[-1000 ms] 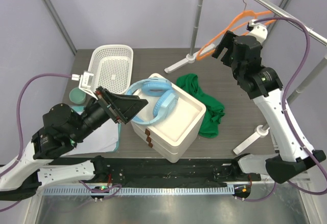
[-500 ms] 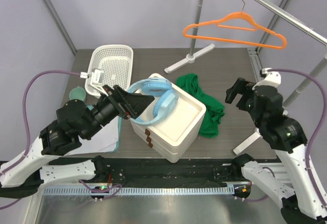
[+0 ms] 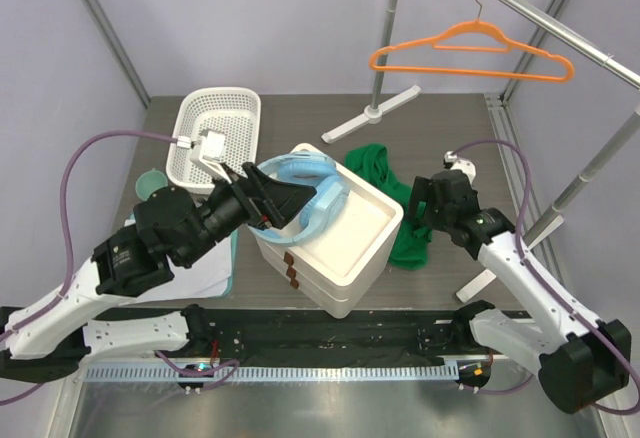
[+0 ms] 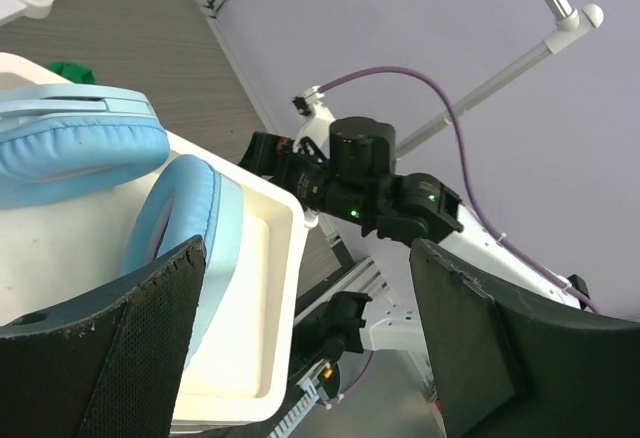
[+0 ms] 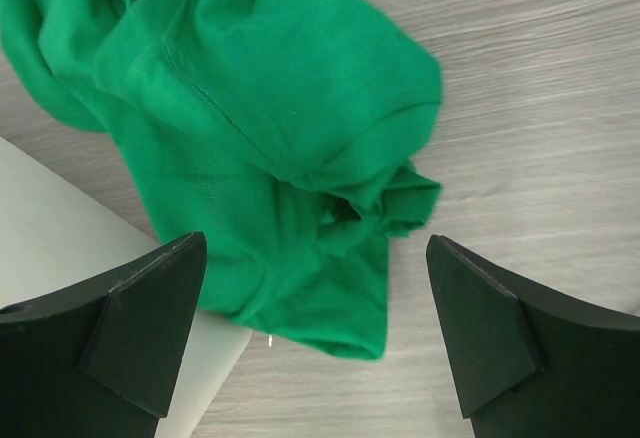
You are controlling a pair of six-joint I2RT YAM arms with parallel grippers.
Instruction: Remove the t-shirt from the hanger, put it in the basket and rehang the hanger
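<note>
**T-shirt off the hanger, both hands spread and empty.**

On the desk (image 3: 300,123), a white box (image 3: 350,248) sits near the near edge. The t-shirt (image 5: 280,138) lies crumpled against the box's right side, toward the desk's right edge. The hanger (image 3: 477,28) hangs bare above the far right corner. The right hand (image 5: 315,241) hovers over the cloth and the left hand (image 4: 308,250) over the box. The removal looks complete. If the shirt must still be moved, pinch a raised fold well away from the box wall.
</note>
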